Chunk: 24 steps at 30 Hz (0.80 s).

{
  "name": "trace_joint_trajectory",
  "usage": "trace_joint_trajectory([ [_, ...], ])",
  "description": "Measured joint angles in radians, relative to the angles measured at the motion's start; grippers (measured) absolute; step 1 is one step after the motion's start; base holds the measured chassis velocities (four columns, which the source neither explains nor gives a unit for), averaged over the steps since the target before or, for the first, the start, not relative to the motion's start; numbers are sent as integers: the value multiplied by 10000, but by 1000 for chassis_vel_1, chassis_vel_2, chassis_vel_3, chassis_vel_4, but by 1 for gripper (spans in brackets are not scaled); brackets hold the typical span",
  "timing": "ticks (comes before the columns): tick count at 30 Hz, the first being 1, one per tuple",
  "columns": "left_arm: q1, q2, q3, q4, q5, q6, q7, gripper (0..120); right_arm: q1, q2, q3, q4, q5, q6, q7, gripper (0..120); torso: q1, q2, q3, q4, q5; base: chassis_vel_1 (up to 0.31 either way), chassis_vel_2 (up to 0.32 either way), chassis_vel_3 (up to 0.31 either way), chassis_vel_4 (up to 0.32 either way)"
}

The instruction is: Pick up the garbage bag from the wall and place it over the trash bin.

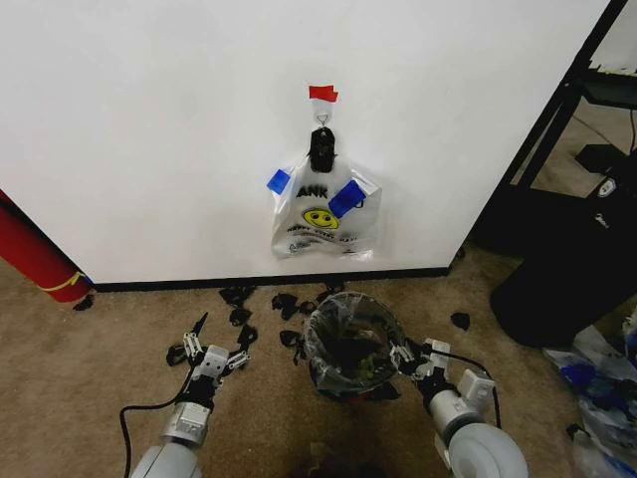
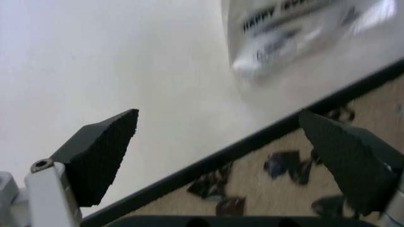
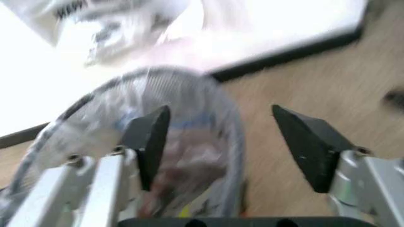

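2 grippers: both well above the carpet, fingers spread wide, nothing held.
Left gripper (image 1: 204, 344): left of the trash bin (image 1: 350, 346), clear of it; left wrist view looks at the wall (image 2: 126, 56) and the bag's lower edge.
Right gripper (image 1: 410, 358): just beside the bin's right rim; right wrist view has the bin rim between its fingers' line of sight.
Garbage bag (image 1: 325, 214): hangs flat on the wall (image 1: 149, 129) from a black clip (image 1: 321, 147) on a small hook under red tape (image 1: 322, 94); 2 blue tape patches near its top, smiley print facing out.
Bin: on the carpet right below the bag; looks already lined w/ see-through plastic.
Key relation: bag is up & fwd of both grippers, about centred btwn them, long axis vertical; by my judgement neither arm is clearly nearer.
Floor: dark scraps (image 1: 239, 295) along the baseboard.
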Motion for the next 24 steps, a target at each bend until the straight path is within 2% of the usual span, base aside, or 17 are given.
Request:
trace_joint_trajectory([
  [1, 25, -69, -15, -141, -251, -164, 44, 100, -134, 92, -19, -21, -707, 876, 30, 69, 0, 0, 0, -1, 0, 0, 0, 0, 0],
  [2, 35, -170, -33, -322, -637, -394, 137, 100, -211, 289, 0, -144, -1660, 2216, -20, 74, 0, 0, -1, -2, 0, 0, 0, 0, 0],
  [3, 35, -170, -33, -322, -637, -394, 137, 100, -211, 289, 0, -144, -1660, 2216, -20, 74, 0, 0, -1, -2, 0, 0, 0, 0, 0],
  [4, 47, -275, -53, -518, -1080, -611, 282, 100, -257, 459, 82, -250, -2299, 3081, -187, 78, 0, 0, -1, -2, 0, 0, 0, 0, 0],
  [6, 101, -558, -159, -1067, -2335, -1172, 1067, 100, -505, 913, 599, -392, -3626, 5333, -1257, 88, 0, 0, 0, 2, 2, 0, 0, 0, 0],
  [7, 99, -669, -212, -1259, -2682, -1361, 1326, 100, -599, 1028, 763, -389, -3834, 5889, -1632, 91, 0, 0, -1, 0, 0, 0, 0, 0, 0],
  [8, 76, -895, -327, -1657, -3248, -1624, 1716, 100, -844, 1248, 1091, -322, -4236, 6909, -2372, 95, 0, 0, -1, -2, 1, 0, 0, 0, 0],
  [9, 76, -895, -327, -1657, -3248, -1624, 1716, 100, -844, 1248, 1091, -322, -4236, 6909, -2372, 95, 0, 0, -1, -2, 1, 0, 0, 0, 0],
  [11, 94, -1231, -453, -2343, -3949, -1745, 2177, 100, -1251, 1597, 1570, -40, -4788, 7991, -3315, 99, 0, 0, -1, -2, 0, 0, 0, 0, 0],
  [13, 162, -1498, -513, -2896, -4253, -1695, 2415, 100, -1570, 1910, 1888, 307, -5073, 8430, -3986, 100, 0, 0, -2, -1, 2, 0, 0, 0, 0],
  [16, 249, -1775, -714, -3281, -4307, -1647, 2815, 100, -2050, 2489, 2097, 1003, -5060, 8364, -4334, 100, 0, 0, -2, -1, 1, 0, 0, 0, 0],
  [24, 148, -1771, -1152, -3229, -4253, -1735, 3422, 100, -2521, 3416, 2042, 1808, -5071, 7720, -3803, 100, 0, 0, -1, -1, -1, 0, 0, 0, 0],
])
